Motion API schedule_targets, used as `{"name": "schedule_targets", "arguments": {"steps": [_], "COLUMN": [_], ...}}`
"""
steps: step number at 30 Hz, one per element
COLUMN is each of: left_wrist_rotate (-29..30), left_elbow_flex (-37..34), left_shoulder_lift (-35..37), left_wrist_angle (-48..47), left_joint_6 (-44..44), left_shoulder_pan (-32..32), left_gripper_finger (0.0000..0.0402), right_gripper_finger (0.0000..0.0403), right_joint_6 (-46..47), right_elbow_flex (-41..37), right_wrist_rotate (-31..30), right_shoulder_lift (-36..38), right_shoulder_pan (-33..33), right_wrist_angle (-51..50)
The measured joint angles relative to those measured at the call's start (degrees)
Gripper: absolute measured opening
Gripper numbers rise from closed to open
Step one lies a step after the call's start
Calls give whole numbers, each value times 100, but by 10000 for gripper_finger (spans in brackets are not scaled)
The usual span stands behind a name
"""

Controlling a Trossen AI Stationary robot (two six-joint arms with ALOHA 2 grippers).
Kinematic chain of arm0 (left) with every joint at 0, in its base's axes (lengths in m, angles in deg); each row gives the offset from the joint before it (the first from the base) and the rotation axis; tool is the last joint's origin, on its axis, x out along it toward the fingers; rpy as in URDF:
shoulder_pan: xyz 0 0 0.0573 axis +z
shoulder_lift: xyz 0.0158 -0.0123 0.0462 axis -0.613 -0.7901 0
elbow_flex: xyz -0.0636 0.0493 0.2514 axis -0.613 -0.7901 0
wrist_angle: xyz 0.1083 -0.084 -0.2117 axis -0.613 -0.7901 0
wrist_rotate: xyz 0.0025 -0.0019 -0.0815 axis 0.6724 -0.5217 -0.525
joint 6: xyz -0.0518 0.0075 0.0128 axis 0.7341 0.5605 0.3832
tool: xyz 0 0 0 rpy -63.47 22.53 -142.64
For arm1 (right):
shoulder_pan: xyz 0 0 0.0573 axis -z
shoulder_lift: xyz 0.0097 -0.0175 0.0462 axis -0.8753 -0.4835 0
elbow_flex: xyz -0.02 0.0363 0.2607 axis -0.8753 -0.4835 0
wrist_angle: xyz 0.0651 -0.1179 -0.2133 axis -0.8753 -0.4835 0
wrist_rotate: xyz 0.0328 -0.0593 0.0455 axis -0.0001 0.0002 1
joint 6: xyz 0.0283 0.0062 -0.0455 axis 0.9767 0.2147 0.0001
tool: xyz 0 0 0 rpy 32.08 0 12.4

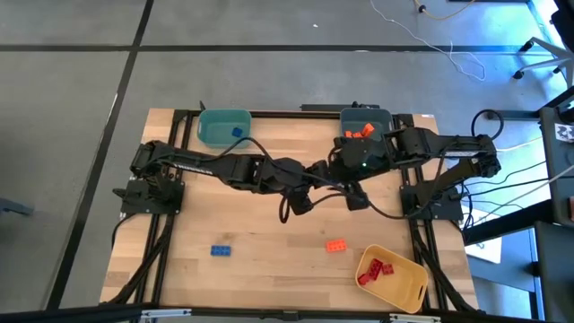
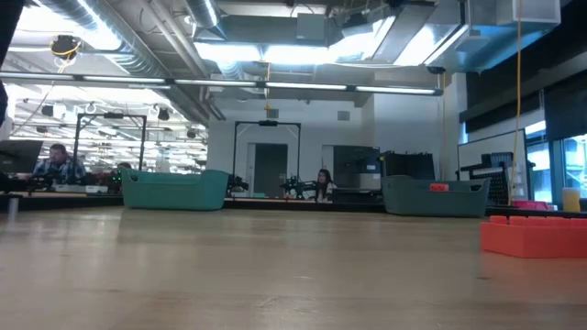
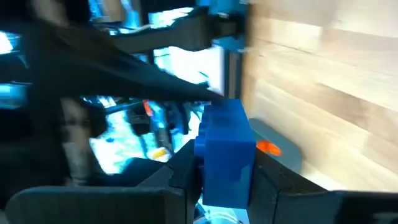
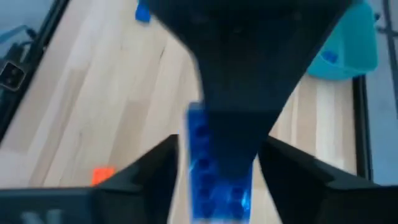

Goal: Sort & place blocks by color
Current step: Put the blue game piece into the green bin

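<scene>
Both arms meet over the middle of the table. My left gripper (image 1: pixel 309 177) (image 3: pixel 225 183) is shut on a blue block (image 3: pixel 225 155). My right gripper (image 1: pixel 345 175) (image 4: pixel 217 171) is open, one finger on either side of that same blue block (image 4: pixel 219 168) with a narrow gap on each side. The block does not show in the high view. Loose on the table lie another blue block (image 1: pixel 221 250) and an orange block (image 1: pixel 335 245) (image 2: pixel 537 234). My left gripper pinches the blue block by its two opposite sides (image 3: pixel 205 177) between its two fingers (image 3: pixel 177 177), coming roughly level from the table's left. The block sticks out past the fingertips and is lifted clear of the table. In the right wrist view the left gripper hides the block's held end.
A teal bin (image 1: pixel 223 127) at the far left holds a blue block (image 1: pixel 238 131). A grey-blue bin (image 1: pixel 363 119) at the far right holds orange blocks (image 1: pixel 359 133). A yellow bin (image 1: pixel 399 285) at the near right holds red blocks (image 1: pixel 375 269). Cables hang under both arms.
</scene>
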Motion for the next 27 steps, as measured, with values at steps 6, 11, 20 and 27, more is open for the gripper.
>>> {"name": "schedule_targets", "arguments": {"steps": [6, 11, 20, 27], "left_wrist_rotate": [193, 494, 1230, 1305], "left_elbow_flex": [-4, -4, 2, 1], "left_shoulder_lift": [9, 15, 120, 481], "left_wrist_angle": [-169, -652, -1661, -2533], "left_joint_6": [244, 589, 1892, 3330], "left_shoulder_pan": [-2, 0, 77, 383], "left_gripper_finger": [83, 83, 83, 83], "right_gripper_finger": [282, 278, 270, 270], "right_joint_6": [13, -4, 17, 85], "right_elbow_flex": [-16, -21, -27, -35], "right_wrist_rotate": [-6, -24, -35, 152], "right_shoulder_lift": [1, 3, 3, 1], "right_shoulder_pan": [-3, -3, -1, 1], "right_wrist_angle": [-182, -333, -933, -1459]}}
